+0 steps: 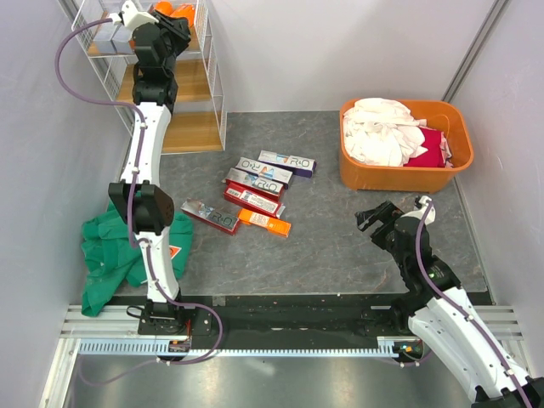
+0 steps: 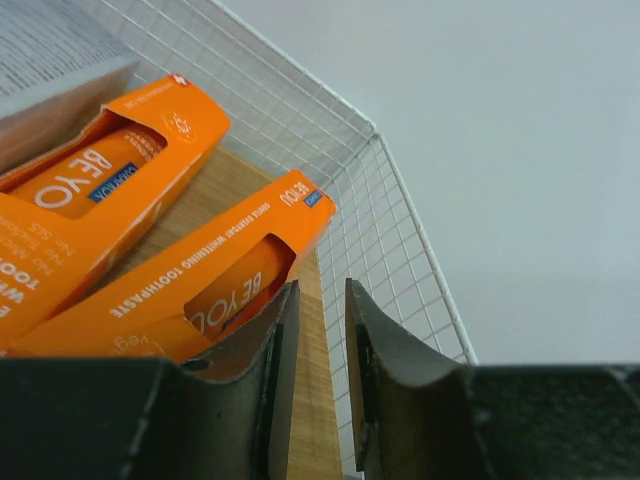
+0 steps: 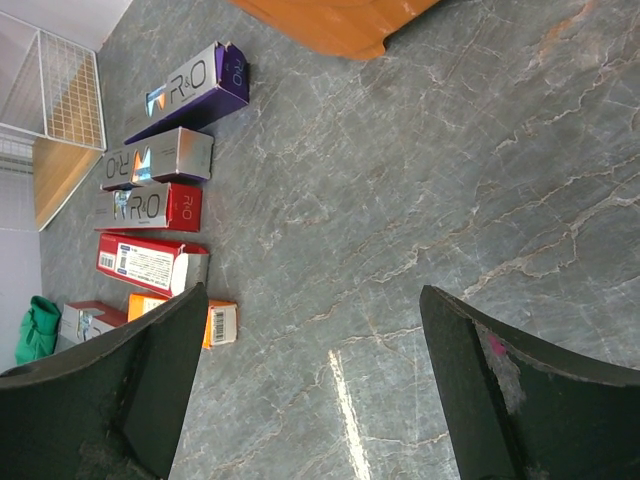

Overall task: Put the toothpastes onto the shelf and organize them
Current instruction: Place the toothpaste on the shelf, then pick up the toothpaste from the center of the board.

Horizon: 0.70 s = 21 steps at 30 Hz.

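Observation:
The white wire shelf (image 1: 214,78) stands at the back left. My left gripper (image 1: 174,24) is at its top tier. In the left wrist view its jaws (image 2: 320,292) stand a narrow gap apart with nothing between them, over the wooden board (image 2: 312,400). Two orange toothpastes (image 2: 190,275) and a silver-grey one (image 2: 50,70) lie on that board just left of the fingers. Several toothpastes lie mid-table: purple-white (image 1: 287,162), silver (image 1: 255,180), red (image 1: 252,200), red-silver (image 1: 210,216), orange (image 1: 264,223). My right gripper (image 1: 378,219) (image 3: 315,295) is wide open and empty, low over bare table right of them.
An orange tub (image 1: 399,177) of laundry stands at the back right; its corner shows in the right wrist view (image 3: 330,20). A green cloth (image 1: 110,251) lies at the front left beside the left arm. Walls close in the table on both sides.

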### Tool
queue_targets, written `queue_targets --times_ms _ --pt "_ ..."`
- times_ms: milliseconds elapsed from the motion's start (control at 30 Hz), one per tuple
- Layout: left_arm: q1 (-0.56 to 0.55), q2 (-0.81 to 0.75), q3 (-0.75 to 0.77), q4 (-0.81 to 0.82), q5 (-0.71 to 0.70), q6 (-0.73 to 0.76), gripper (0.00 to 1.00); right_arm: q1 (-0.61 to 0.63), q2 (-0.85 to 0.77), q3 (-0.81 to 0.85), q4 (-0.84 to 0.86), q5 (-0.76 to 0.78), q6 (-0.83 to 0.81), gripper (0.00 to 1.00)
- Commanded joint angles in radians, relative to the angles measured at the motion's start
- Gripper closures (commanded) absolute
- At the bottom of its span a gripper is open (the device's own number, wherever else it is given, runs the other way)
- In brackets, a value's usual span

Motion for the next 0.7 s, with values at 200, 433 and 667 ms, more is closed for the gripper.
queue_targets --times_ms 200,433,667 --pt "-0.017 -0.358 -0.376 0.288 0.113 0.024 0.67 0.001 -0.037 -0.018 -0.010 -0.009 0.007 0.05" --pt "-0.020 -0.639 -0.782 0.396 0.163 -0.005 0.56 0.001 -0.035 -0.021 -0.009 -0.015 0.002 0.05" --pt "-0.019 -0.891 -1.173 0.393 0.274 -0.026 0.50 0.001 -0.019 -0.006 -0.005 -0.038 -0.024 0.04"
